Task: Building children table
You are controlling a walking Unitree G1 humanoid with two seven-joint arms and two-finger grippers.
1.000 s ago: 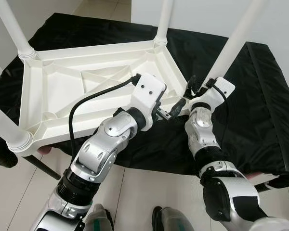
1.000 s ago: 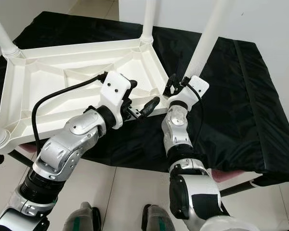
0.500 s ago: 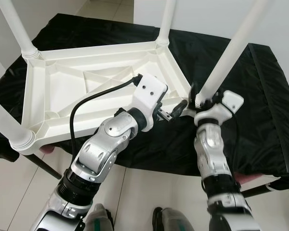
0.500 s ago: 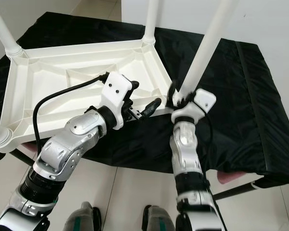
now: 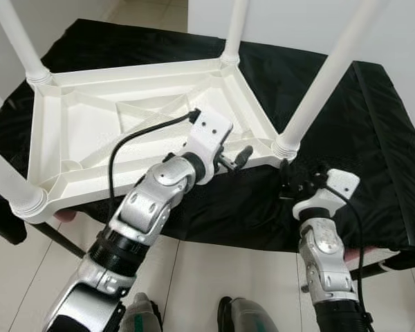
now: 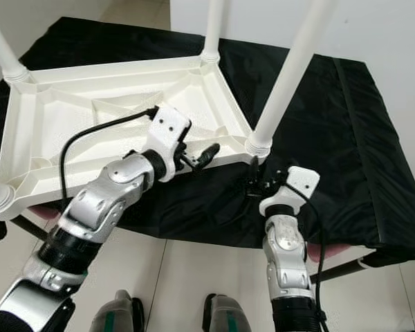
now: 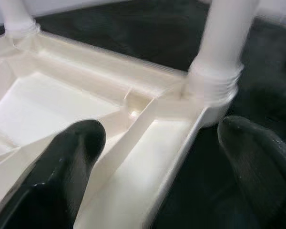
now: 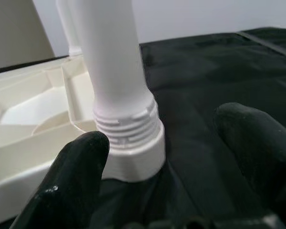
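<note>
A white plastic children's table (image 5: 124,131) lies upside down on a black cloth, with its legs pointing up. The near-right leg (image 5: 318,90) stands upright in its ribbed corner socket (image 8: 131,138). My right gripper (image 5: 301,181) hangs open just in front of and below that socket, with its fingers (image 8: 76,181) on either side of the leg's base and apart from it. My left gripper (image 5: 238,158) is open over the table's near rim, left of the same corner, and its fingertips (image 7: 62,176) hold nothing.
The black cloth (image 5: 373,138) covers a low stand and runs wide to the right of the table. Three other legs stand at the far-left (image 5: 21,41), far-right (image 5: 234,31) and near-left (image 5: 7,180) corners. My feet (image 5: 242,318) rest on pale floor tiles.
My right gripper has come away from the base of the near-right leg and dropped back toward me. The left gripper has shifted slightly closer to the table's rim.
</note>
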